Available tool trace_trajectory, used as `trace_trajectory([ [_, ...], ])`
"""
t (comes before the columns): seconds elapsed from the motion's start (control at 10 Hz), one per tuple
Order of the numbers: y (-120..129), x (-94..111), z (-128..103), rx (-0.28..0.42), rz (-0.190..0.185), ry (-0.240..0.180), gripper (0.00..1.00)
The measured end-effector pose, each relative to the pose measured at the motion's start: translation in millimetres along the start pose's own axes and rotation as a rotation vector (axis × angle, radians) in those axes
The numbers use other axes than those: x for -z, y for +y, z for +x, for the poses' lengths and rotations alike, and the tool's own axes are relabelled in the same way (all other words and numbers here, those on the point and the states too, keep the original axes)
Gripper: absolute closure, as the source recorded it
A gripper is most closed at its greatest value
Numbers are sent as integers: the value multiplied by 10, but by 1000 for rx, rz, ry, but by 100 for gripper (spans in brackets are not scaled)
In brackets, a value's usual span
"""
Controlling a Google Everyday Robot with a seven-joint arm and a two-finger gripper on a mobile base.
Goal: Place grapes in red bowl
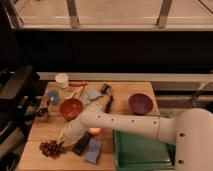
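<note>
The grapes [50,148], a dark red-purple bunch, lie on the wooden table [125,90] near its front left corner. The red bowl [71,108] stands behind them, left of the table's middle, and looks empty. My white arm reaches in from the lower right across the table. My gripper [61,140] is at the arm's end, low over the table, right beside the grapes on their right and in front of the red bowl.
A dark purple bowl [140,103] stands at the right. A green tray [142,150] fills the front right. A dark block [82,144] and a blue sponge [93,150] lie right of the grapes. A white cup [62,80], a blue cup [53,96] and small items sit behind.
</note>
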Motion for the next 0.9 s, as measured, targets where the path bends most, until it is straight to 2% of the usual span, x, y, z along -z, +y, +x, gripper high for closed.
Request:
trace_trajectory([
  [0.2, -30, 150, 1, -3, 19, 22, 100],
  [0.6, -105, 579, 36, 8, 84, 82, 100],
  [0.7, -142, 729, 55, 17, 123, 93, 100],
  [0.8, -165, 919, 93, 25, 186, 103, 100],
  [0.9, -215, 1096, 149, 38, 225, 120, 100],
])
